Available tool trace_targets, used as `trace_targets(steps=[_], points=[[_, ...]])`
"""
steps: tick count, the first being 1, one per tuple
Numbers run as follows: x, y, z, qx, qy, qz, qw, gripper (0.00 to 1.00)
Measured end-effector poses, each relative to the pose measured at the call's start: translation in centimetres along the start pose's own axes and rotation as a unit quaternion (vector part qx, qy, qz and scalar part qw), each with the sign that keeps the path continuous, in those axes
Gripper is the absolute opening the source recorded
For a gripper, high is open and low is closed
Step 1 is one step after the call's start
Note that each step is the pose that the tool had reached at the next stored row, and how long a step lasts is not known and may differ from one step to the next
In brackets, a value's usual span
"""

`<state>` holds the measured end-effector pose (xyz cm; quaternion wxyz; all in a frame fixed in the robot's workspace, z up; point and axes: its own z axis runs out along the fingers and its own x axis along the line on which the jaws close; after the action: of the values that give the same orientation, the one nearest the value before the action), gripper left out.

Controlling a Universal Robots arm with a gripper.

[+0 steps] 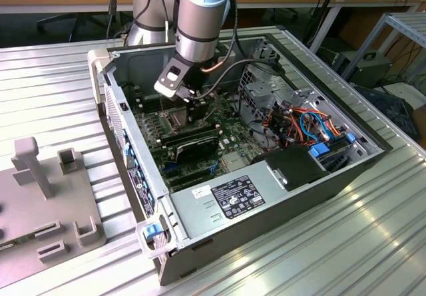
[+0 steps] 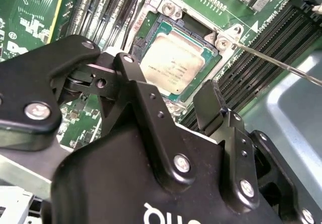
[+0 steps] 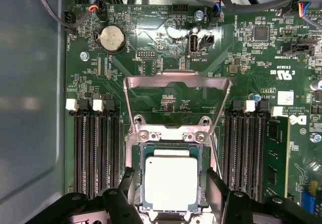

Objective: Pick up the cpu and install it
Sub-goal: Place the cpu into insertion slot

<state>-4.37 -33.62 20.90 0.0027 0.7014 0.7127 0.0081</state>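
The cpu, a small square chip with a dull silver top, lies flat in its socket on the green motherboard; it also shows in the second wrist view. My gripper hangs just above it and is open. One black fingertip stands off each side of the chip, the other fingertip likewise, and neither touches the chip. In the exterior view the gripper reaches down into the open computer case.
The socket's hinged metal frame stands folded open, and its thin lever sticks out. Black memory slots flank the socket, with a green module beyond. Power supply, cable bundle and grey fixture are nearby.
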Motion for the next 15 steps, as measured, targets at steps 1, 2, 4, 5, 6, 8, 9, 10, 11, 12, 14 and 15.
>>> trace_targets(steps=[1, 2, 4, 5, 6, 8, 9, 10, 11, 12, 14, 15], points=[[0.01, 0.0, -0.07, -0.0001, 0.0001, 0.0, 1.0, 0.67], [0.0, 0.0, -0.07, 0.0, 0.0001, 0.0, 1.0, 0.67], [0.01, 0.0, -0.07, 0.0, 0.0, 0.0, 1.0, 0.67], [0.01, 0.0, -0.07, 0.0, 0.0, 0.0, 1.0, 0.67], [0.0, 0.0, -0.08, 0.0, -0.0001, 0.0, 1.0, 0.67], [0.0, 0.0, -0.08, 0.0, -0.0001, 0.0, 1.0, 0.67], [0.0, 0.0, -0.08, 0.0, -0.0001, 0.0, 1.0, 0.67], [0.0, 0.0, -0.08, 0.0, -0.0001, 0.0, 1.0, 0.53], [0.0, 0.0, -0.08, 0.0, -0.0001, 0.0, 1.0, 0.53], [0.0, 0.0, -0.08, 0.0, -0.0001, 0.0, 1.0, 0.35], [0.0, 0.0, -0.08, 0.0, -0.0001, 0.0, 1.0, 0.35], [0.0, 0.0, -0.08, 0.0, -0.0001, 0.0, 1.0, 0.29]])
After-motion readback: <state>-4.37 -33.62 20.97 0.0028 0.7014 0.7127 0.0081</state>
